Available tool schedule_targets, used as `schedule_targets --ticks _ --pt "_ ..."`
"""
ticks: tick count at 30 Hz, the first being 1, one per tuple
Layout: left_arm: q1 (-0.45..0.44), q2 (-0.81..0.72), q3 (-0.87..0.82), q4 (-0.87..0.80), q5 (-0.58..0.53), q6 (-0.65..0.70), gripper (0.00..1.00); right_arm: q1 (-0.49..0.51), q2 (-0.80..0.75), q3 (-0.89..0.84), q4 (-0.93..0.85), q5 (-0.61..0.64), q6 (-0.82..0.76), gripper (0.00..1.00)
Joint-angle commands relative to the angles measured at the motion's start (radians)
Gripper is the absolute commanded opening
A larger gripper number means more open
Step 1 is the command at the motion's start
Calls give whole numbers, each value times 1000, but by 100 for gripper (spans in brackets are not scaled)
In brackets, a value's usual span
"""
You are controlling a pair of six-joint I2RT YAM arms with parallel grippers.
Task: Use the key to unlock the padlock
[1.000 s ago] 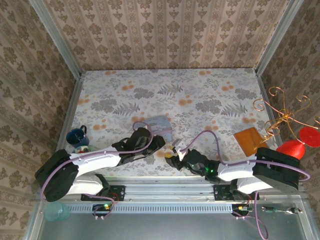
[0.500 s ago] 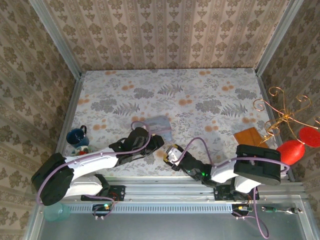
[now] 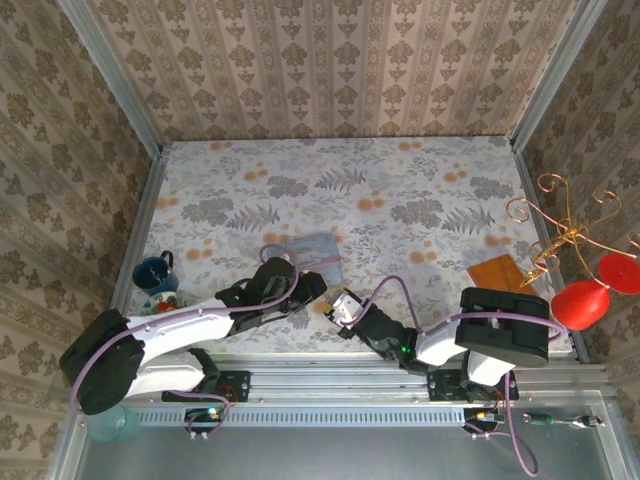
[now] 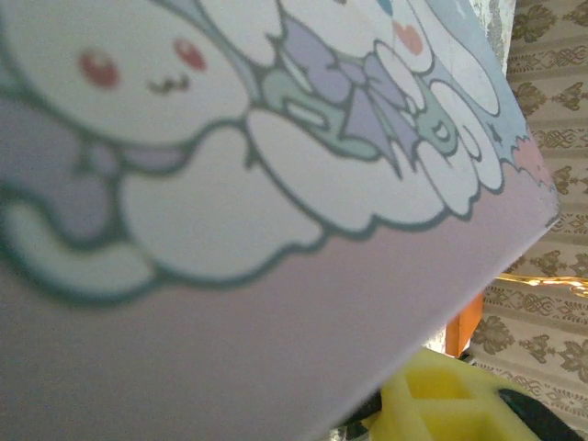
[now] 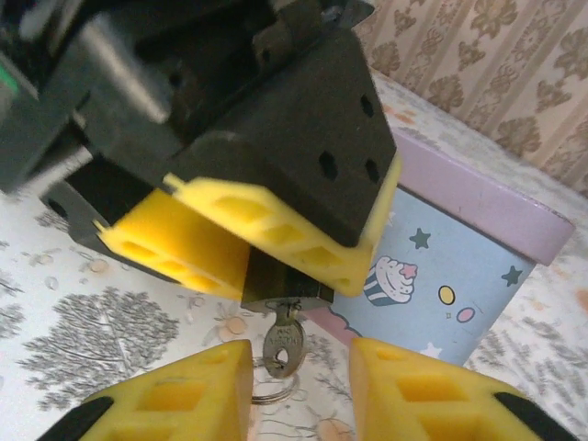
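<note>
Tin (image 5: 459, 248) just behind padlock (image 5: 285, 280); far table (image 3: 400, 180) free

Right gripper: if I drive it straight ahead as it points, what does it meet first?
Most likely the key, sticking out of the padlock held in the left gripper; it lies in line between the right gripper's open fingers. Depth is unclear.

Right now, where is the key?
In the right wrist view, the key hangs from the underside of the padlock, between the fingertips of the right gripper, beside the pale blue tin.
</note>
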State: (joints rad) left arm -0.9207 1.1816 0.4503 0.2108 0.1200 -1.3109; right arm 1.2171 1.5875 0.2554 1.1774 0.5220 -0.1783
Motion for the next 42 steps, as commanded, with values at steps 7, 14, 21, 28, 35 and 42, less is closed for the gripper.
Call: schedule_targets --ticks 7,14,21,28,35,42 --pt "7 -42 -5 131 -3 -1 9 -118 -80 4 -62 -247 536 29" --pt "7 -60 -40 190 -12 -16 9 -218 -125 -7 -76 -387 735 29" --pt "9 -68 -44 213 -9 -32 9 -234 -89 12 -62 -502 774 34" --pt "12 -69 -47 225 1 -47 9 -238 -25 8 23 -519 769 27" --pt "12 -66 -53 231 3 -49 9 -250 -26 8 45 -527 782 19" --pt "10 -48 -51 273 19 -48 8 -283 -15 19 63 -600 861 12"
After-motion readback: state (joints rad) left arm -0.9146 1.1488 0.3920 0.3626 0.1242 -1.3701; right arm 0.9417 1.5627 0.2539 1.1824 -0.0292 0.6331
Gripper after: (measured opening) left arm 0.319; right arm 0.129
